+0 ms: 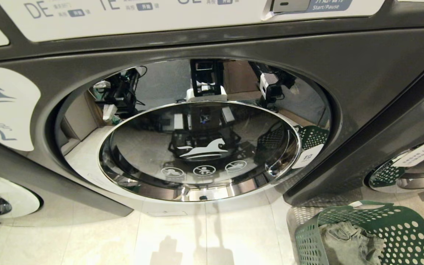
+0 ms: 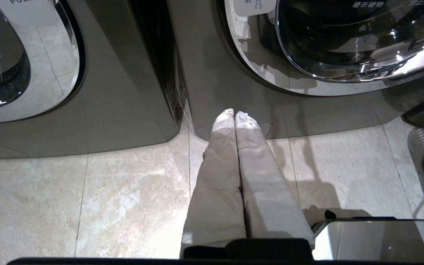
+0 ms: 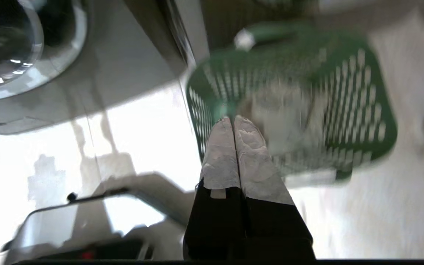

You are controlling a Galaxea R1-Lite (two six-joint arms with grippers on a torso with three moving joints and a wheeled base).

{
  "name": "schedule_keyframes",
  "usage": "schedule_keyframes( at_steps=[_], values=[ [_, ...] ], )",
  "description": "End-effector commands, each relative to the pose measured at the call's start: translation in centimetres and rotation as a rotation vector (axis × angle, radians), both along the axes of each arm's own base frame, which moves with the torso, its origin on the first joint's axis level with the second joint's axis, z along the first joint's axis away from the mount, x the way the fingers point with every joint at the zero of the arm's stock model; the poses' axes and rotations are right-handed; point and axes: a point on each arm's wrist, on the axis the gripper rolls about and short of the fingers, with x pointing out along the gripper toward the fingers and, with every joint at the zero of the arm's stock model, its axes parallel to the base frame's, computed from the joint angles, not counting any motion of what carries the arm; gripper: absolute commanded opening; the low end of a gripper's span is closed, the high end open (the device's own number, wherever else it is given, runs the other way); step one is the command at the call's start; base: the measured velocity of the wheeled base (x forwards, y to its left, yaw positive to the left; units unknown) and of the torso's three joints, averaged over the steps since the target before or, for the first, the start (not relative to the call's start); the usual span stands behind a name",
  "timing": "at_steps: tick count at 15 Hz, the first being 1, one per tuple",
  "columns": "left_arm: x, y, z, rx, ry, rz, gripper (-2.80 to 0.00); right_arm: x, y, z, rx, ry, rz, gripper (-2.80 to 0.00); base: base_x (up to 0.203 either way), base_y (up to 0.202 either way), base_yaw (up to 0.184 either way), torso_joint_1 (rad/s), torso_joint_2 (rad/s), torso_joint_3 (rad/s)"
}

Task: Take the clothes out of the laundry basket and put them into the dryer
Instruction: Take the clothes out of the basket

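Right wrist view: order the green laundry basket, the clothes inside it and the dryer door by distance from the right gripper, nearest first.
From the right gripper, shut:
1. Green laundry basket: its near wall lies just beyond the fingertips.
2. Clothes: pale heap inside the basket, past that wall; close to call with the first.
3. Dryer door: closed, clearly farthest, off to the side at the picture's corner.

Pale tiled floor (image 1: 98, 243) runs along the foot of a row of grey machines. A second machine (image 2: 87, 92) stands just beside the central one, its round door (image 2: 2, 59) shut. A third door (image 1: 407, 173) shows at the far right, bearing a white label (image 1: 418, 154). White panels (image 1: 131, 14) with printed letters sit above
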Motion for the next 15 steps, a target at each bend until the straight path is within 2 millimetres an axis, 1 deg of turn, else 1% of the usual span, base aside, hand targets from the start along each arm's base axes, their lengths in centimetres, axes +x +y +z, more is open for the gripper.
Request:
schedule_keyframes(
  at_steps=[1,2,4,6,8,11,12,15],
  values=[
    [0.0,0.0,0.0,0.000,0.001,0.001,-2.80,3.3,-0.1,-0.2,0.064,0.256,-0.069,-2.80,0.000,0.000,0.000,0.000,0.00,0.000],
    [0.0,0.0,0.0,0.000,0.001,0.001,-2.80,4.1,-0.2,-1.1,0.076,0.354,-0.108,-2.80,0.000,0.000,0.000,0.000,0.00,0.000],
    [0.0,0.0,0.0,0.000,0.001,0.001,-2.80,5.9,-0.3,-2.1,0.103,0.519,-0.170,-2.80,0.000,0.000,0.000,0.000,0.00,0.000],
    [0.0,0.0,0.0,0.001,0.001,0.001,-2.80,8.3,-0.4,-2.9,0.163,0.624,-0.244,-2.80,0.000,0.000,0.000,0.000,0.00,0.000],
    [0.0,0.0,0.0,0.003,0.001,0.001,-2.80,11.1,-0.6,-4.0,0.213,0.670,-0.307,-2.80,0.000,0.000,0.000,0.000,0.00,0.000],
    [0.0,0.0,0.0,0.000,0.001,0.001,-2.80,14.7,-1.0,-5.9,0.249,0.693,-0.355,-2.80,0.000,0.000,0.000,0.000,0.00,0.000],
    [0.0,0.0,0.0,0.000,0.001,0.001,-2.80,15.6,-1.3,-6.3,0.257,0.684,-0.372,-2.80,0.000,0.000,0.000,0.000,0.00,0.000],
    [0.0,0.0,0.0,0.000,0.001,0.001,-2.80,17.2,-1.8,-8.3,0.277,0.747,-0.424,-2.80,0.000,0.000,0.000,0.000,0.00,0.000]
  ],
)
